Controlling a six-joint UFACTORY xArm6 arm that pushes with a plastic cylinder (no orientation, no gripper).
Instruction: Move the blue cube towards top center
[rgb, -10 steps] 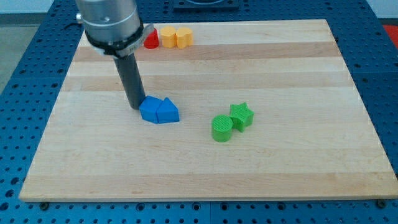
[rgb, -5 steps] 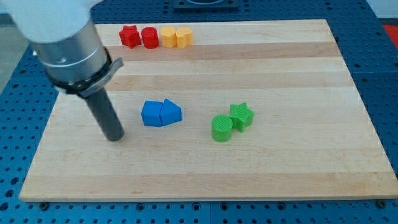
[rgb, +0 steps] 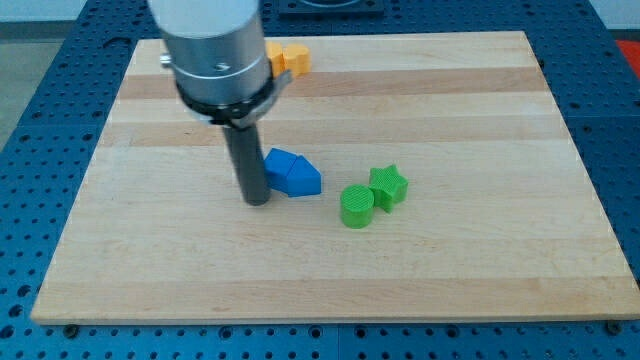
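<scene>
The blue cube (rgb: 279, 166) lies near the board's middle, with a blue wedge-shaped block (rgb: 303, 179) touching its right side. My tip (rgb: 257, 200) rests on the board just left of and below the cube, close against it. The rod partly hides the cube's left edge.
A green cylinder (rgb: 357, 206) and a green star (rgb: 389, 186) sit together right of the blue pair. A yellow block (rgb: 293, 59) shows at the top, beside the arm body; other blocks there are hidden behind the arm. The wooden board (rgb: 480, 130) lies on a blue perforated base.
My tip swung from the board's left side to the blue cube's lower left. The blue pair shifted right and rotated. The arm now hides the red blocks at the top.
</scene>
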